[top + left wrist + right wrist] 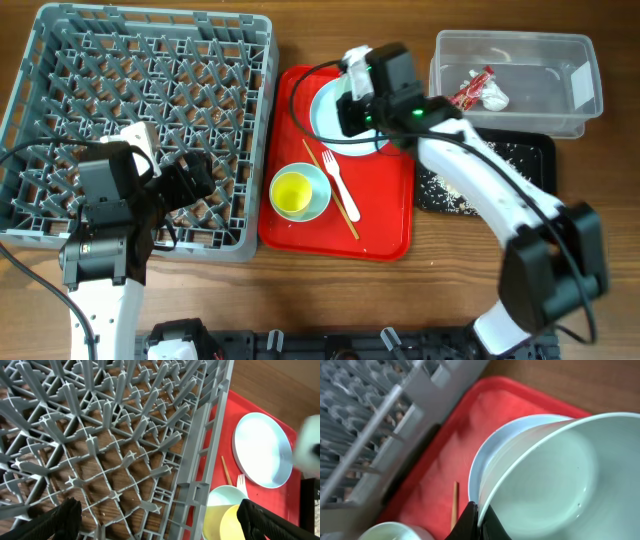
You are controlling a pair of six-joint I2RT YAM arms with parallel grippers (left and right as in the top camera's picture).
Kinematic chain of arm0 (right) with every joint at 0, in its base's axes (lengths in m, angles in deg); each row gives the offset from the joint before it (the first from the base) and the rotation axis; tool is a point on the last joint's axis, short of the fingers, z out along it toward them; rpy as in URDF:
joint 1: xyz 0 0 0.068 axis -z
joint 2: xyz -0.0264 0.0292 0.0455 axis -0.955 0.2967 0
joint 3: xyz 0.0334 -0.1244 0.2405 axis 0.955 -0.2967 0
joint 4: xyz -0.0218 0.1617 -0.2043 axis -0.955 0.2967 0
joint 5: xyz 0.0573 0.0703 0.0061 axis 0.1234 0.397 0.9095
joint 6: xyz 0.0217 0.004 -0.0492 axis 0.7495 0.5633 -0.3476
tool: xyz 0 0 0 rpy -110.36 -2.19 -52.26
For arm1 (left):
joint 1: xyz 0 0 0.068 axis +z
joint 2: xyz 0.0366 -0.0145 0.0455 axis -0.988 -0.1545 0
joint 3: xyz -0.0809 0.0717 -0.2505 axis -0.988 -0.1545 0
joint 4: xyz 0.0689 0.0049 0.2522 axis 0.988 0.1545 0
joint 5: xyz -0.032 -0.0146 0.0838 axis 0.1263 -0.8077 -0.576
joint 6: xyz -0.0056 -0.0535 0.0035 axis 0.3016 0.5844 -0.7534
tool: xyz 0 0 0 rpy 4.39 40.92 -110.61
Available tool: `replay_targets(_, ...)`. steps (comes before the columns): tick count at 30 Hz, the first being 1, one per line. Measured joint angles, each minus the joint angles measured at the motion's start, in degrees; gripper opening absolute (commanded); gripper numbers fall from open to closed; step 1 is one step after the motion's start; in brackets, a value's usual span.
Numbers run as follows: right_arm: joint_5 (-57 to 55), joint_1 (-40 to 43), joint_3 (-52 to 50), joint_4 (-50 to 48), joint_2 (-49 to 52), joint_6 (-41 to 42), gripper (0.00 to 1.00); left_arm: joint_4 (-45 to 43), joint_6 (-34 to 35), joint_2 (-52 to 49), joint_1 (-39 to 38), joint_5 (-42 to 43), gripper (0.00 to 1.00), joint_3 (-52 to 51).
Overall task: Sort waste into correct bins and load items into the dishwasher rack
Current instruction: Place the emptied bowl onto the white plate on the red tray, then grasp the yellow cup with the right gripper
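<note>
At upper centre of the overhead view, above the red serving tray (385, 215): right gripper (477, 519) pinched narrow on the near rim of a pale blue-green bowl (555, 485), rim caught between the fingertips. Bowl tilted, just over the white plate (479, 462); touching or clear, impossible to tell. Right arm stretched leftward from lower right, elbow bent, wrist angled down over the plate.

For a clean carry: lift straight up before swinging left, hold the thin rim pinch firm against slipping, clear the rack wall, then lower the bowl between pegs of the grey dishwasher rack (140, 60) at upper left.

Left gripper (160, 525) spread wide and empty, hovering over the rack's lower right corner, pointing down; best kept out of the incoming path.

Lower on the tray: yellow cup (293, 192) nested in a second bowl (320, 200), white fork (338, 183), chopsticks (335, 197).
</note>
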Motion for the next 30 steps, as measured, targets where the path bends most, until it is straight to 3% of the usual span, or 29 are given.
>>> replay_targets(4, -0.7, -1.4, 0.0, -0.7, 4.0, -0.2, 0.05, 0.0, 0.0, 0.0, 0.0, 0.0, 1.00, 0.0)
replay_targets(10, -0.8, -3.5, 0.0, -0.7, 7.1, -0.6, 0.16, 0.0, 0.0, 0.0, 0.0, 0.0, 1.00, 0.0)
replay_targets(14, -0.8, -3.6, 0.0, 0.3, 7.1, -1.1, 0.38, 0.0, 0.0, 0.0, 0.0, 0.0, 1.00, 0.0)
replay_targets(18, -0.8, -3.5, 0.0, 2.6, 6.9, -1.1, 0.44, 0.0, 0.0, 0.0, 0.0, 0.0, 1.00, 0.0)
replay_targets(24, -0.5, -3.5, 0.0, 7.1, -1.0, -1.2, 0.55, 0.0, 0.0, 0.0, 0.0, 0.0, 1.00, 0.0)
replay_targets(30, 6.5, -3.9, 0.9, 14.9, -11.8, 1.4, 0.56, 0.0, 0.0, 0.0, 0.0, 0.0, 1.00, 0.0)
